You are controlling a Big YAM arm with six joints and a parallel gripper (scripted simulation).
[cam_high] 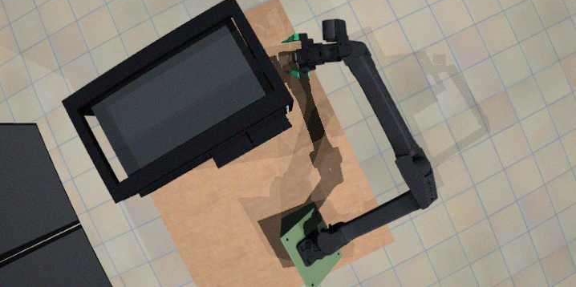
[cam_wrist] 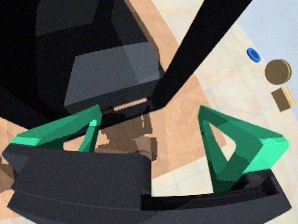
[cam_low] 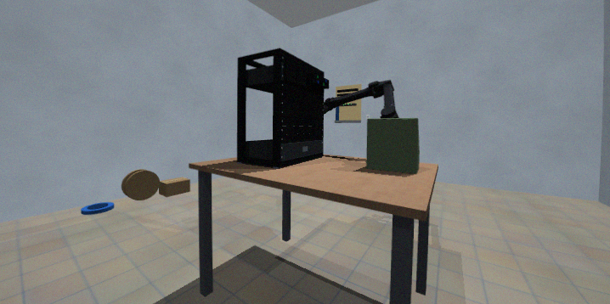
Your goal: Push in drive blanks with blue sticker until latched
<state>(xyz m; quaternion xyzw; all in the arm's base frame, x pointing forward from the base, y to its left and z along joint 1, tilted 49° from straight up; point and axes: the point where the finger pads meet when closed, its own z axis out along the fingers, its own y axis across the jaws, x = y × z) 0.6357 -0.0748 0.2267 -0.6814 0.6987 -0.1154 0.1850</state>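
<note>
The black rack (cam_high: 176,95) stands on the wooden table (cam_high: 281,172), upright. It also shows in the side view (cam_low: 281,108). My gripper (cam_high: 293,56) is open and empty, its green fingers spread wide, close to the rack's short side, around the corner from its front. In the side view the arm (cam_low: 358,95) reaches past the rack's front to its far short side. In the wrist view the green fingers frame a dark grey box-like part (cam_wrist: 100,50) of the rack and a black post (cam_wrist: 213,30). Drive blanks (cam_high: 249,140) stick out at the rack's front. No blue stickers are visible.
The arm's base sits on a green block (cam_low: 392,144) at the table's near end, also seen from above (cam_high: 312,244). A dark cabinet (cam_high: 36,212) stands on the floor beside the table. A blue ring (cam_low: 98,207), a brown disc (cam_low: 139,183) and a box (cam_low: 173,186) lie on the floor.
</note>
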